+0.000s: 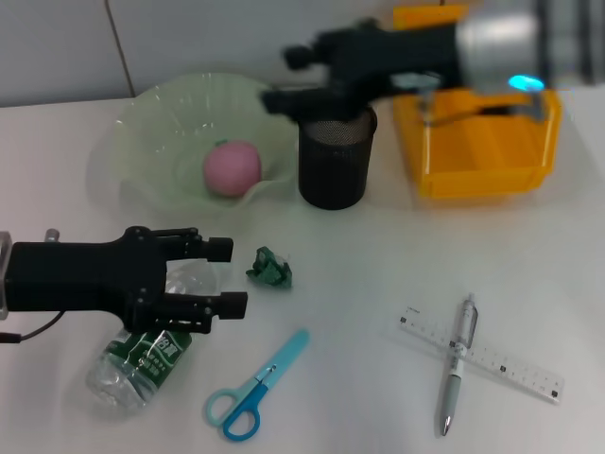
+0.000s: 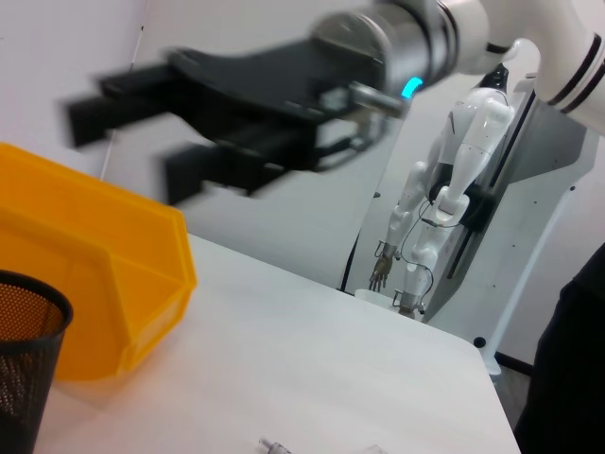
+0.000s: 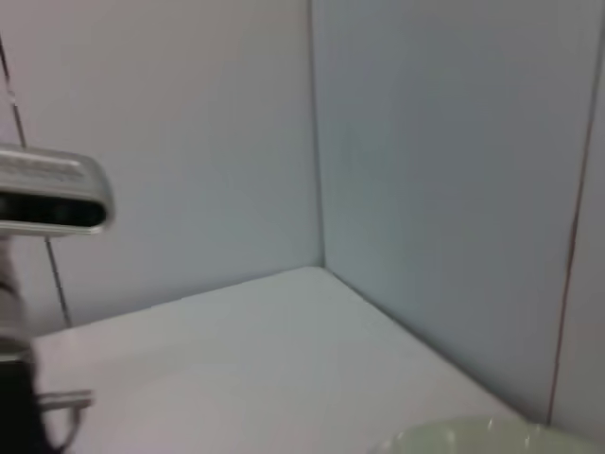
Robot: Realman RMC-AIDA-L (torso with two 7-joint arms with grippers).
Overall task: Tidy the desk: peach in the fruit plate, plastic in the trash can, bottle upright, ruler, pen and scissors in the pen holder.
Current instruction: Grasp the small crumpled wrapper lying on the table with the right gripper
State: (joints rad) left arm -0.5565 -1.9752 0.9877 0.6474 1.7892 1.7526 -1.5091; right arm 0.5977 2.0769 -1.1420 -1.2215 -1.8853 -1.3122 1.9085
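Left gripper (image 1: 222,276) poised over the lying bottle (image 1: 142,364); peach (image 1: 233,168) already in the fruit plate (image 1: 142,123).

Its fingers stand apart and empty, the bottle on the tabletop (image 1: 378,274) just under them, the crumpled plastic (image 1: 269,268) just beyond their tips. I judge the right gripper's step is in hand: move away from the plate to grasp next, while the left waits. The right gripper (image 1: 284,80) moves above the pen holder (image 1: 333,161), spread and empty; scissors (image 1: 255,388), pen (image 1: 457,364) and ruler (image 1: 482,355) wait.

The peach (image 1: 232,168) lies in the plate (image 1: 156,123), left of the pen holder (image 1: 333,170); pen (image 1: 457,364) crosses ruler (image 1: 501,364).
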